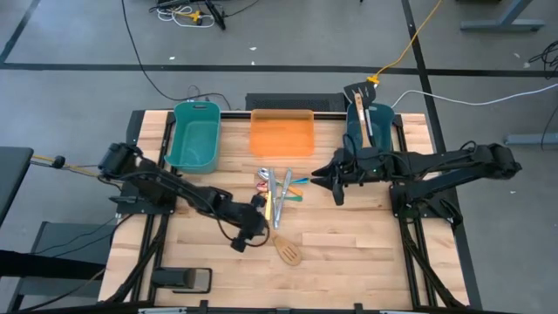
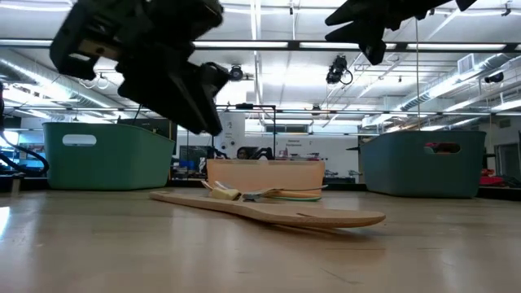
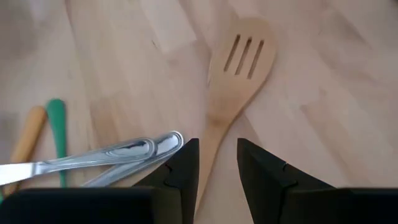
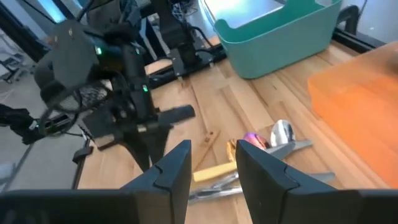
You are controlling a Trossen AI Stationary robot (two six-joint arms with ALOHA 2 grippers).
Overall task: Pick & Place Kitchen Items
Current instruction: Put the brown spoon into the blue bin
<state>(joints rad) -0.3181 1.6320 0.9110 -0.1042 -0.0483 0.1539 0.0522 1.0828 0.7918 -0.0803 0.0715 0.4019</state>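
The tabletop (image 1: 349, 262) fills the centre of the high view, with two teal tubs (image 1: 196, 135) and an orange tray (image 1: 282, 133) along its upper edge. The utensils (image 1: 281, 194) lie just below the tray. The left end effector (image 1: 247, 229) hangs over the wooden spatula (image 3: 233, 74), fingers partly open and empty, the handle between them. The right end effector (image 1: 336, 180) waits right of the pile, also partly open and empty. If the fingers close off-centre, I think the thin handle may slip or swing into the cutlery (image 3: 93, 158) beside it.
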